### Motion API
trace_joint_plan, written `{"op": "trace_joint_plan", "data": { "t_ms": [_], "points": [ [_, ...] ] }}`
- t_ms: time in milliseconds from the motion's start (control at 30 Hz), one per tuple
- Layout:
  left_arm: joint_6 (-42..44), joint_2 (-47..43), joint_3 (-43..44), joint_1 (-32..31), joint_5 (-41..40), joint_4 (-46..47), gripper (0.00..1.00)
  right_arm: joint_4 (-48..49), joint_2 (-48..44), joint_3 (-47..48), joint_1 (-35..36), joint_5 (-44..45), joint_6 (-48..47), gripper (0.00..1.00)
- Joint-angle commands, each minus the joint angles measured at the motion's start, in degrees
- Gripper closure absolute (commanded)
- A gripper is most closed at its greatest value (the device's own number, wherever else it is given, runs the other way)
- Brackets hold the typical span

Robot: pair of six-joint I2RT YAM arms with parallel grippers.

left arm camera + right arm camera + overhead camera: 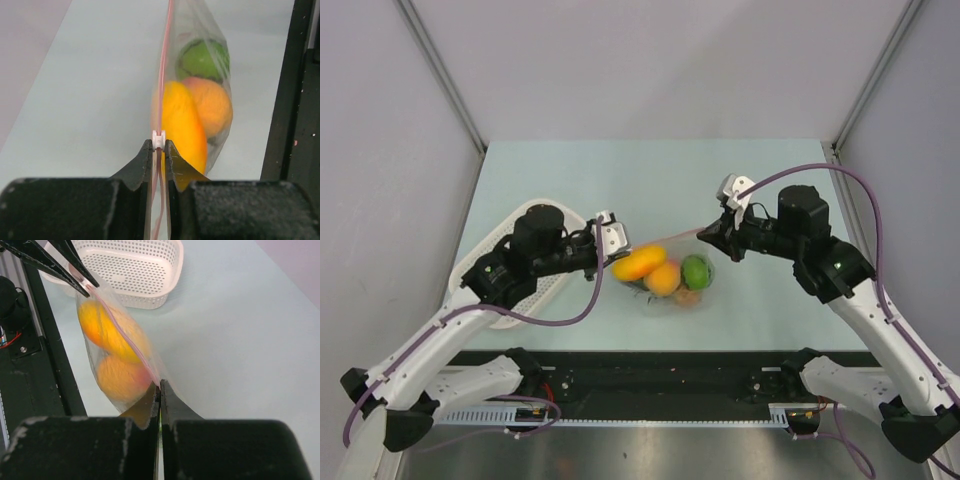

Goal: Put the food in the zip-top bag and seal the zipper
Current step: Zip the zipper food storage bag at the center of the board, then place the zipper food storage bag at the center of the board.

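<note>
A: Bag (672, 268)?
B: Strung mouth-up just right of the basket (150, 295), sagging toward the table (770, 170). Already loaded: orange-yellow fruit (638, 264), peach-coloured fruit (664, 279), green ball (695, 271).
A: Zipper (163, 75)?
B: Pulled taut along the top. Impossible to tell how much is sealed.
A: Pincers?
B: Left pincer (158, 150) pinching a white slider on the red strip at the end nearest the basket. Right pincer (159, 390) pressed together on the mouth corner farthest from the basket.
A: Handling?
B: Probably thin, slick, floppy film, weighed down a little by light toys. Better taken by the stiffer strip than the film, and kept stretched while sliding.
</note>
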Motion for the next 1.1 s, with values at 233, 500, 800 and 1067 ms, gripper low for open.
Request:
{"op": "trace_joint_plan", "data": {
  "t_ms": [233,500,800,1067],
  "points": [
    [6.1,-6.8,-3.0,6.7,-3.4,-7.6,0.91,0.1,-3.3,0.5,-4.1,1.0,-0.2,1.00],
    [9.4,-9.6,-4.0,9.6,-7.7,-10.5,0.93,-1.8,-4.7,0.4,-6.9,0.3,-1.3,1.00],
    [4.4,-7.8,-2.0,11.1,-6.4,-9.2,0.96,-1.4,-3.8,0.4,-8.0,0.3,-1.3,1.00],
    [-2.2,3.0,4.0,11.4,-3.8,-0.2,1.00,7.2,2.2,0.5,-10.6,1.4,-4.2,1.00]
  ]
}}
